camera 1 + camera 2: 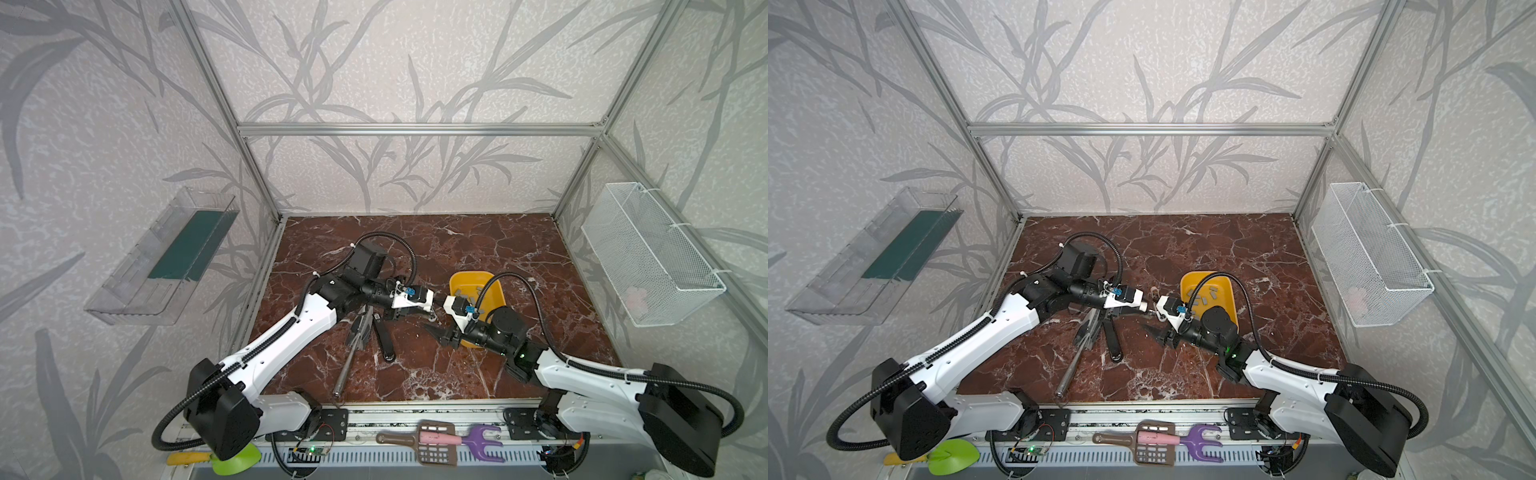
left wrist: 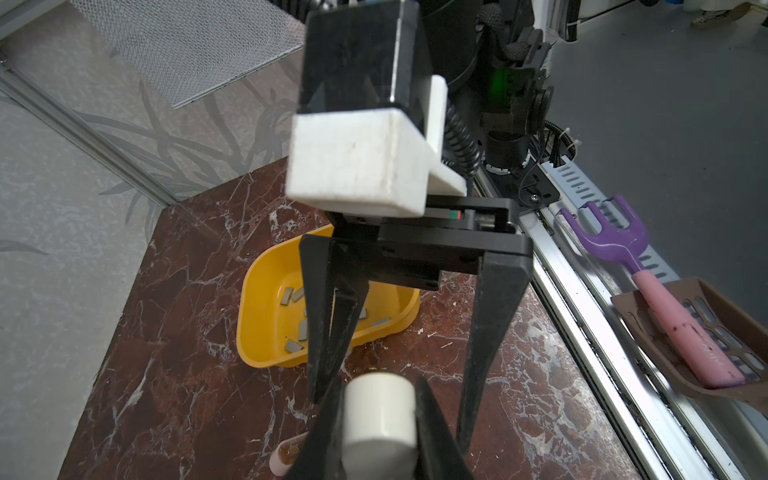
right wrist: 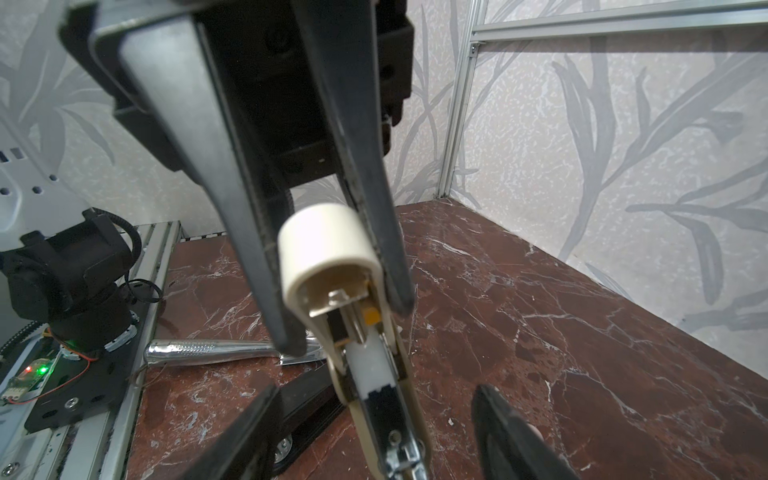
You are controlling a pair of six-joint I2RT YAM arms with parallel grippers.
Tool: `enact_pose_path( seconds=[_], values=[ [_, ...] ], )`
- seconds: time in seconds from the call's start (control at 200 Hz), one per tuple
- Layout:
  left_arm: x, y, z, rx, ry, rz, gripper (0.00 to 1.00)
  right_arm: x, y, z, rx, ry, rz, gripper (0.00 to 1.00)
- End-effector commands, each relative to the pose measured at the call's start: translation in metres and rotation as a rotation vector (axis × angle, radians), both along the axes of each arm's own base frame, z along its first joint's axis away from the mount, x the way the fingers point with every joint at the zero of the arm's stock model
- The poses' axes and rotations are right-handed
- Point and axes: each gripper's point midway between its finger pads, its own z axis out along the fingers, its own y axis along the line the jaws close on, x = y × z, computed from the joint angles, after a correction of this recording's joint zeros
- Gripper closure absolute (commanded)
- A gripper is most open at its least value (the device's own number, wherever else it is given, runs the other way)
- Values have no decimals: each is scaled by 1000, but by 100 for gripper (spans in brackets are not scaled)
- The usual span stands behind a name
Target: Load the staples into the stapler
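Two grippers: left gripper (image 3: 345, 324) clamped on stapler (image 3: 328, 245) at its cream end; right gripper (image 3: 376, 399) jaws apart, flanking the body, not touching
Tray (image 2: 249, 299): one, yellow; about seven staples (image 2: 302, 330) loose inside, apart from stapler
Right wrist view: stapler's exposed channel, unseen from above; tray out of frame
Top views: one black bar (image 1: 384, 336); one steel rod (image 1: 347, 370)

1. The tray (image 1: 467, 275) is yellow; the staples (image 2: 293, 345) in it are grey.
2. The tabletop (image 1: 415, 374) under the tray is red-brown marble with white veins throughout.
3. The stapler (image 3: 324, 249), left of the tray, is cream-white.
4. The walls (image 1: 374, 62) behind the tray are pale grey with darker leaf sprays.
5. In front of the tray, the rake (image 1: 478, 441) is purple with a pink handle — the scoop (image 1: 436, 455) brown.
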Motion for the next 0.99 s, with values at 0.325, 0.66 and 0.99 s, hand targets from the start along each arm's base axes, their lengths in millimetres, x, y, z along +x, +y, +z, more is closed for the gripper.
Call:
enact_pose_path(
  seconds=[0.325, 0.66, 0.99],
  values=[
    [-25, -2, 13, -53, -11, -142, 100, -11, 21, 11, 14, -45, 89, 33],
    [-26, -2, 9, -44, -13, -149, 100, -15, 20, 14, 29, -60, 95, 46],
    [-26, -3, 8, -45, -10, -154, 100, -10, 22, 10, 24, -31, 79, 70]
  ],
)
